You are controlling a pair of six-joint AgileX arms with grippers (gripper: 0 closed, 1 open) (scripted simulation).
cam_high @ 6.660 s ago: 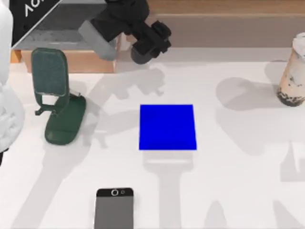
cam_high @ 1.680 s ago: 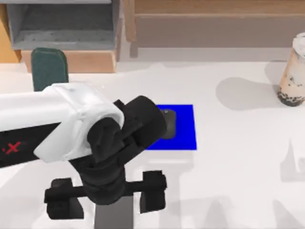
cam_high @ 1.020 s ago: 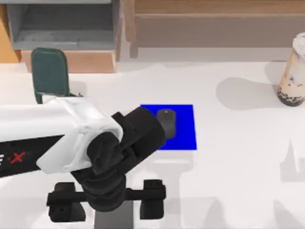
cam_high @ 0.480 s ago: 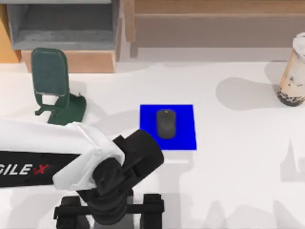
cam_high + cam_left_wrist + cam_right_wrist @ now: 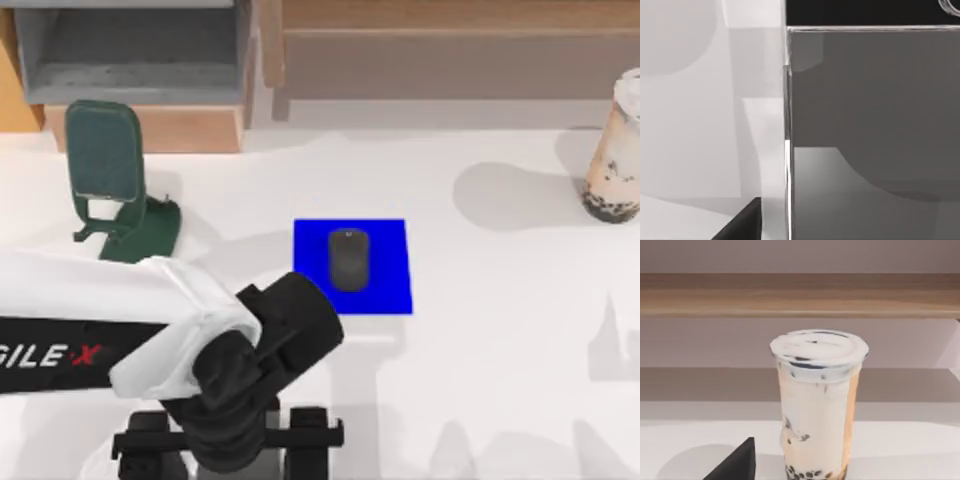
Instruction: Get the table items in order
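My left gripper point(image 5: 225, 440) hangs at the table's point(image 5: 500, 330) near edge, left of centre. It has stayed at the same height over the smartphone point(image 5: 875, 125) in the last second, fingers starting to close in, one on each side; nothing is held. I judge the phone pickup is next, destination probably the phone stand point(image 5: 115, 190) near the far-left corner. The mouse point(image 5: 348, 259), absent from the blue mat point(image 5: 390, 285) several seconds back, now lies on it at the table's centre: that item reads as done. The milk tea cup point(image 5: 817, 405) stands upright at the far-right edge, untouched. My right gripper point(image 5: 735, 462) faces it; I cannot tell its opening.
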